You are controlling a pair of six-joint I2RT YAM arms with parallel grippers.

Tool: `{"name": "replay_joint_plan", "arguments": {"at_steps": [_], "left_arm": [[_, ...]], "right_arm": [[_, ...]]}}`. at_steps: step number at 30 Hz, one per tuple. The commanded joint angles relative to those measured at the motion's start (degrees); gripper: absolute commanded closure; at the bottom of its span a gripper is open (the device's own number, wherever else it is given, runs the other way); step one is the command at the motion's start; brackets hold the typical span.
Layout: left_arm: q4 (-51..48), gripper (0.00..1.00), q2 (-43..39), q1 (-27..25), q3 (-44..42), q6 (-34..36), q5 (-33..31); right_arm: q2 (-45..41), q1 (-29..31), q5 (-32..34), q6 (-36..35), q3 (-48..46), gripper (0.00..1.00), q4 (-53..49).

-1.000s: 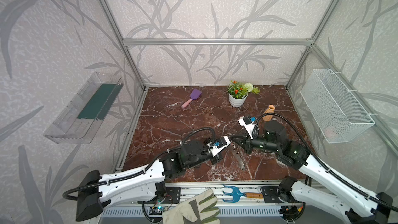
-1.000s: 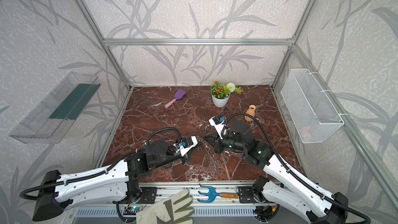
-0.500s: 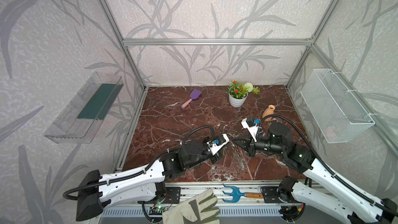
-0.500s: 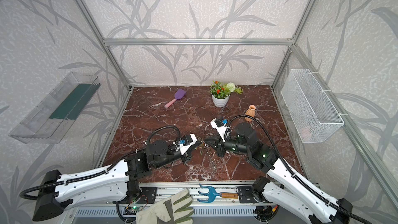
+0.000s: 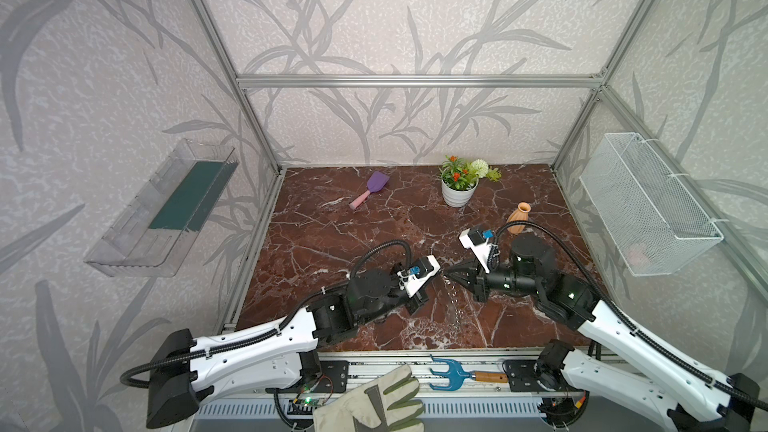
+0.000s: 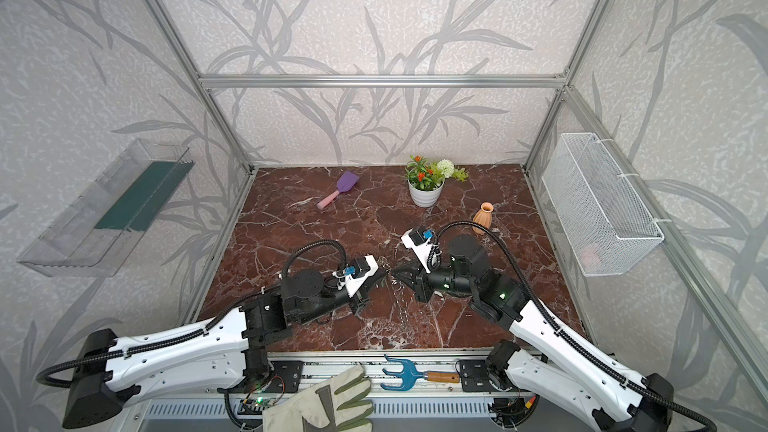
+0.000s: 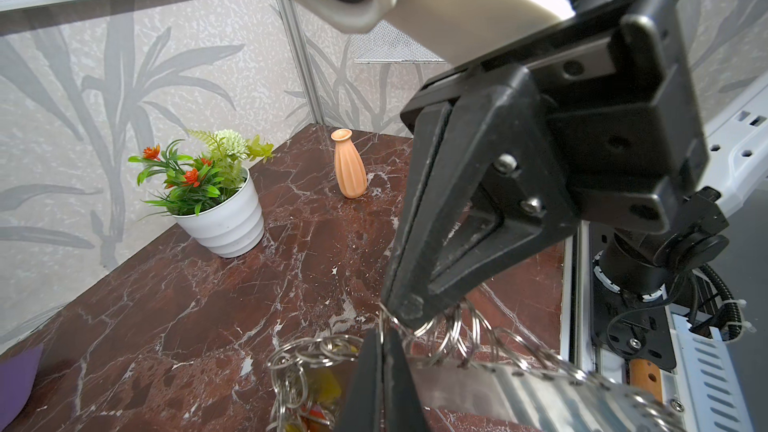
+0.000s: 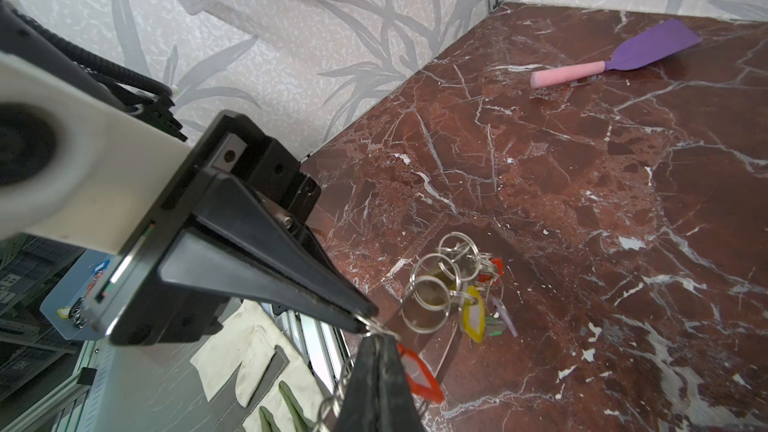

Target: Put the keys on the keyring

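Operator: Trouble from here, as you judge it?

Observer: Slippage, mostly. The left gripper (image 8: 366, 321) and right gripper (image 7: 405, 311) are both clenched, tip to tip. Each seems to nip a thin silver ring on the fringe of the flat grey C-shaped keyring (image 7: 540, 392). So slight a pinch could slide out if either arm tugs, and the band would drop. Pulled apart too hard, a ring may bend. Nudged closer, the black jaws would knock together.

Operator: Where is everything?

Observer: The keyring hangs from those tips above the front middle of the red-brown marble table (image 5: 332, 234), with its band trailing towards the front rail. The small plastic keys (image 8: 473, 317) bunch on rings just below. Whether they rest on the marble or dangle, I cannot tell. That tangle could also snag.

Operator: Counts?

Observer: One keyring, two grippers. I can make out five keys: two red, one yellow, one green and one lilac, and others may be hidden. The silver rings overlap too much to count. Around them are one white pot of artificial flowers (image 5: 457, 195), one ribbed terracotta vase (image 5: 518, 214) and one purple scoop with a pink handle (image 5: 370, 189). At the front edge lie one pale work glove (image 5: 374, 405) and one blue hand fork (image 5: 446, 371).
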Motion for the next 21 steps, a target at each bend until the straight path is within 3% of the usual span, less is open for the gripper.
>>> {"name": "replay_joint_plan", "arguments": {"at_steps": [1,6,21], "left_arm": [[2.64,1.0,-2.4,0.09,-0.28,0.26,-0.49],[2.05,1.0,-2.49,0.12,-0.39,0.03,-0.06],[2.32,1.0,0.12,0.13,0.43,-0.24,2.01]], "right_arm": [[-0.85,-0.14,6.88,-1.7,2.29,1.0,-4.49],[-2.12,-0.14,7.64,-0.61,1.48,1.0,-3.95],[-2.41,-0.13,-1.34,1.36,0.17,1.0,3.96]]}}
